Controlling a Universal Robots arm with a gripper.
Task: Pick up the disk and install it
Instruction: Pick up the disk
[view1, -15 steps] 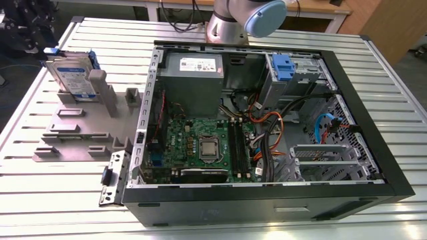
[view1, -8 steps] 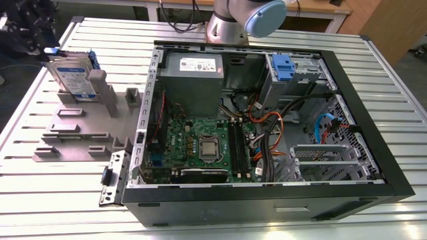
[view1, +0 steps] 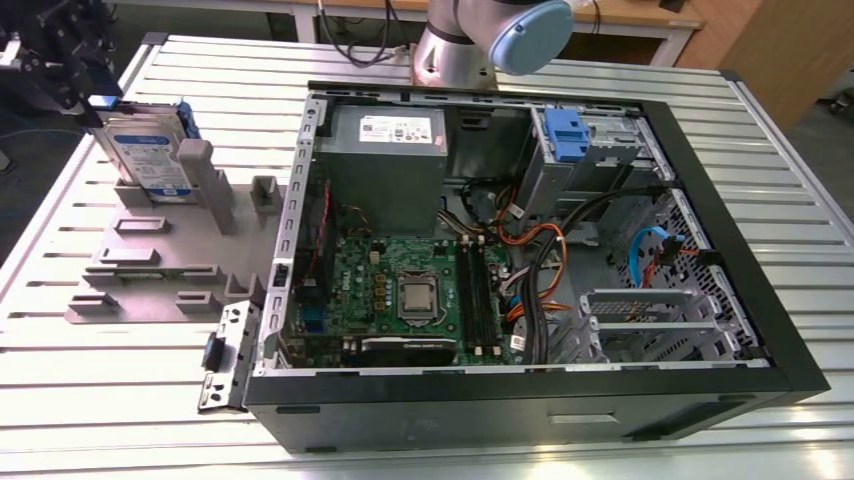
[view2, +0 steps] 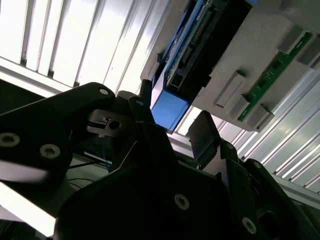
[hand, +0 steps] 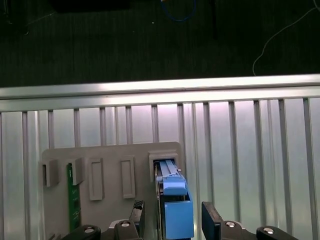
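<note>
Open jaws straddle the upright disk (view1: 142, 150) in its grey holder (view1: 140, 262)

Your gripper (hand: 174, 210) stands open, one finger on each side of the disk's blue top edge, clamping nothing; the disk sits on edge, well apart from the computer case (view1: 747, 210); treat it as stiff, fairly heavy, shock-sensitive and slick-faced; grip squarely across the flat faces near the top.

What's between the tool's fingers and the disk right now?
Nothing. In the first wrist view the fingers of the tool flank the disk, with a bare gap on each side.
</note>
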